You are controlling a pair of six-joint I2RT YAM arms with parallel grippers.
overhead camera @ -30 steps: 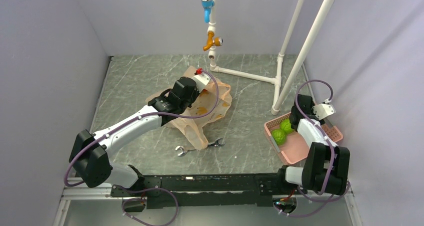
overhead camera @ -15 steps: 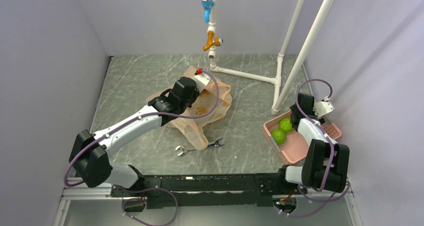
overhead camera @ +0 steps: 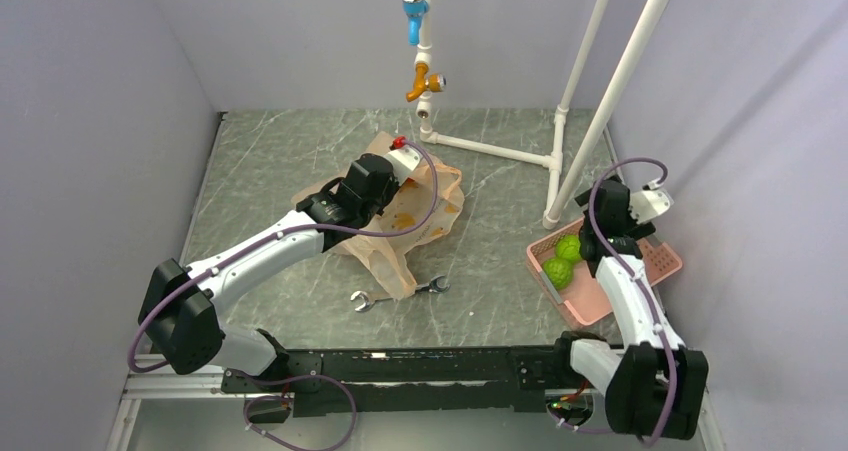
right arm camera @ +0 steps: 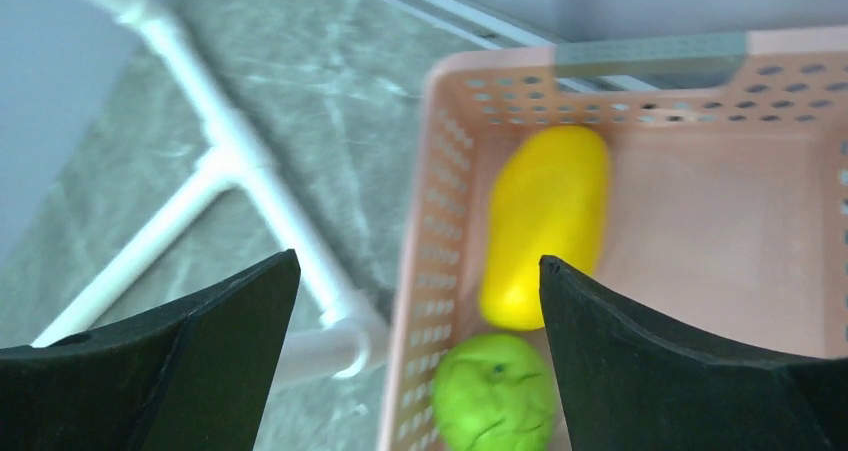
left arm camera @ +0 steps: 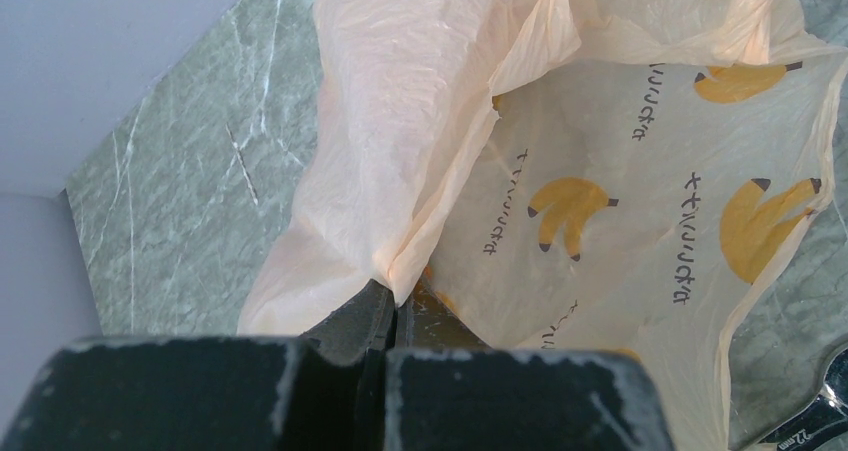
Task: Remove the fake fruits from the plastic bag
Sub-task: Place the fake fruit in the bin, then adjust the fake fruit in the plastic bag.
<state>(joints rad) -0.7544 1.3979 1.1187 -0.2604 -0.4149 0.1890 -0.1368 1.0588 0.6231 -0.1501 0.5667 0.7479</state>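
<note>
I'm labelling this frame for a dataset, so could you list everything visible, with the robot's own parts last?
plastic bag: one, peach with yellow banana prints, crumpled mid-table; contents hidden
green fruits: two, green, in the basket
yellow fruit: one, yellow, in the basket beside a green one
basket: one, pink, perforated, right side of the table
wrench: one, silver, near side of the bag, partly under it
pipe frame: one, white, far right
blue tap: one, on the hanging pipe
orange tap: one, below the blue one
table: grey-green marble
left hand: shut on the bag's edge
right hand: open, empty, above the basket
</note>
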